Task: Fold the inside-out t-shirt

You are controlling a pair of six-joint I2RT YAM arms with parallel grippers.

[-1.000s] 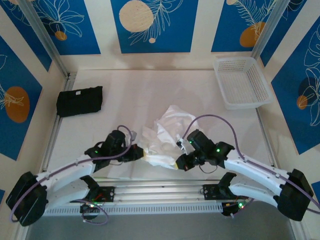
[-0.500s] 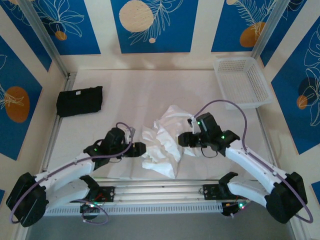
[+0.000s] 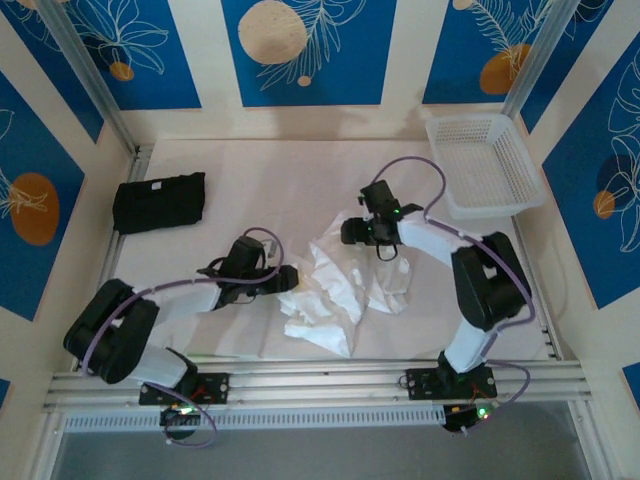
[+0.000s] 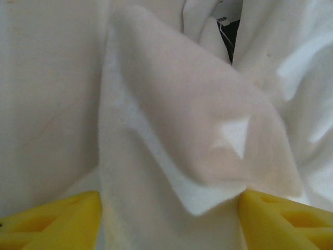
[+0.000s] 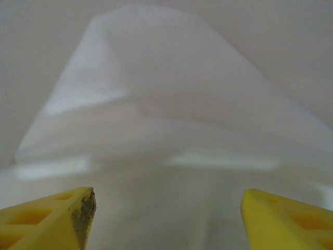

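The inside-out white t-shirt lies crumpled in a heap on the middle of the table. My left gripper sits low at the heap's left edge. Its yellow fingers are spread wide, with a raised fold of the shirt between and ahead of them, so the left gripper is open. My right gripper is at the heap's far edge, pointing left. The right gripper is also open, its fingers far apart over a smooth hump of the shirt.
A folded black garment lies at the far left of the table. A white mesh basket stands at the far right corner. Bare white table stretches behind the shirt. A metal rail runs along the near edge.
The right arm swung from the shirt's near edge up to its far edge. The left gripper shifted slightly away from the rail. The shirt's near hem dropped and the heap spread.
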